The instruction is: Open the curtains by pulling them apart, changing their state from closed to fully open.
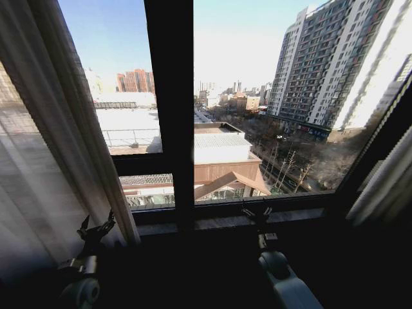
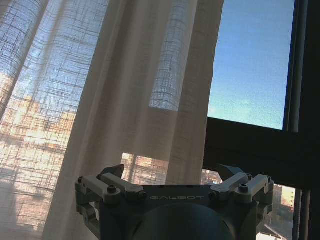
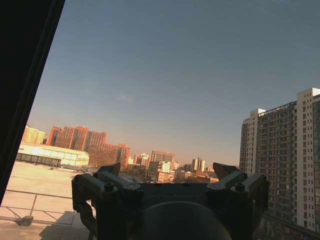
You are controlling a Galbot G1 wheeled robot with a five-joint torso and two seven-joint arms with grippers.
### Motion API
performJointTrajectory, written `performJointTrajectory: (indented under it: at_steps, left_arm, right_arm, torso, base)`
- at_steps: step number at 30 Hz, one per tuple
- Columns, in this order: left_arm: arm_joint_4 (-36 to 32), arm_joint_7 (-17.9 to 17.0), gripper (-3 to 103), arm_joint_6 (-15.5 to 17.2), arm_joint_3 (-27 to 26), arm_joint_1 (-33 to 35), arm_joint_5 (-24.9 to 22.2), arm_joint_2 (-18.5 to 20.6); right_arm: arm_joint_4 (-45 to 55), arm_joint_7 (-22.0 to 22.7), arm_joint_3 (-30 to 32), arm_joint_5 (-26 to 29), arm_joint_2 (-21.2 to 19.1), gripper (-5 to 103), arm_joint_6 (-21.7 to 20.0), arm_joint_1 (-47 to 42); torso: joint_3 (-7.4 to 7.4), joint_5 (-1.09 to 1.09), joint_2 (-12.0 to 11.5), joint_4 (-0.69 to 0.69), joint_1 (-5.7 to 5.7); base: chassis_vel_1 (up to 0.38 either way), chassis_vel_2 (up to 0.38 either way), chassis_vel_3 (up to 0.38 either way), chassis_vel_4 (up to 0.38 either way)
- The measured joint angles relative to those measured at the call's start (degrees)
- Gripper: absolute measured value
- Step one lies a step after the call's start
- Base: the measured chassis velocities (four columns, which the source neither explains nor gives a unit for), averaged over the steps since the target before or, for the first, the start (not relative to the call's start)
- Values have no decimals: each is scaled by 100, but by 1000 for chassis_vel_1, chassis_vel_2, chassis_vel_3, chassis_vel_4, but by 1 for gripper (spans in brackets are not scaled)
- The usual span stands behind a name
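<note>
Left curtain panel (image 1: 58,135): gathered against the left side of the window, its inner edge slanting down to the left end of the window sill (image 1: 212,222); sheer, pleated, the city showing through the weave.
Left end effector (image 1: 96,230): low at the foot of that panel, just beside its inner edge; fingers spread wide, nothing between them. In the left wrist view the fabric (image 2: 125,90) hangs straight ahead of the open fingers, apart from them.
Window frame (image 1: 168,96): the dark centre post and crossbar stand bare, glass uncovered on both sides.
Right end effector (image 1: 257,212): raised in front of the sill right of the centre post; fingers open and empty, facing clear glass and the skyline in the right wrist view.
Right curtain panel (image 1: 386,180): bunched at the far right edge of the window, well apart from the right end effector.
Handling: the cloth looks light, soft and limp, so it should bunch and slide rather than resist; a thin single layer may slip out, so a pinch on the folded inner edge, several pleats together, seems the surest hold.
Progress: the panels appear almost fully parted.
</note>
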Motion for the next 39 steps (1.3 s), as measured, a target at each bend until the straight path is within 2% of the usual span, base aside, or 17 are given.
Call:
performJointTrajectory:
  at_steps: [39]
  left_arm:
    - [0, 0, 100, 0, 0, 0, 0, 0]
  right_arm:
    - [45, 69, 5, -38, 3, 100, -94, -15]
  torso:
    - [0, 0, 0, 0, 0]
  base:
    - [0, 0, 0, 0]
